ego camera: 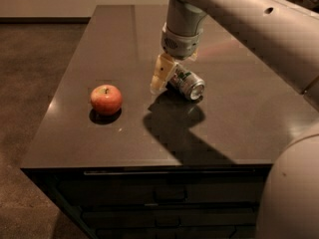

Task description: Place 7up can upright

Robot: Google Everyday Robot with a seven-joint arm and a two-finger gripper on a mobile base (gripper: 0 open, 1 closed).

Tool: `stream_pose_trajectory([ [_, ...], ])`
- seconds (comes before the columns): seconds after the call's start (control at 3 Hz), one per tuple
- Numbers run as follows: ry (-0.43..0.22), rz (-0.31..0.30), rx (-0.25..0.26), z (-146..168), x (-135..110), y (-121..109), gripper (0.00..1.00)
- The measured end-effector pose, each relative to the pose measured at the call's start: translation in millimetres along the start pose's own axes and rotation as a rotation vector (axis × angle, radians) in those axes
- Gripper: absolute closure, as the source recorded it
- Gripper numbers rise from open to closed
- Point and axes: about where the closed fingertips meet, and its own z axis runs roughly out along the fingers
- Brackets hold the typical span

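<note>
The 7up can (188, 84) lies on its side on the dark table top (99, 44), a little right of the middle, with its shiny end facing the front right. My gripper (172, 80) hangs straight down over the can's rear end. It is open, with the jaws standing on either side of the can. The cream near finger (160, 74) stands against the can's left side, its tip close to the table. The far finger is mostly hidden behind the wrist and the can.
A red apple (106, 99) sits on the table to the left of the can. The arm's large links (269, 29) cross the upper right, and the robot's body (291, 193) fills the lower right. Drawers (164, 198) lie below the front edge.
</note>
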Motion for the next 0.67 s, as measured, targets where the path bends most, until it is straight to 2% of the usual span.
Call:
stream_pose_trajectory([
  [0.33, 0.008, 0.011, 0.002, 3.8, -3.1, -4.3, 0.17],
  [0.67, 0.008, 0.011, -0.005, 6.9, -4.6, -4.5, 0.42],
])
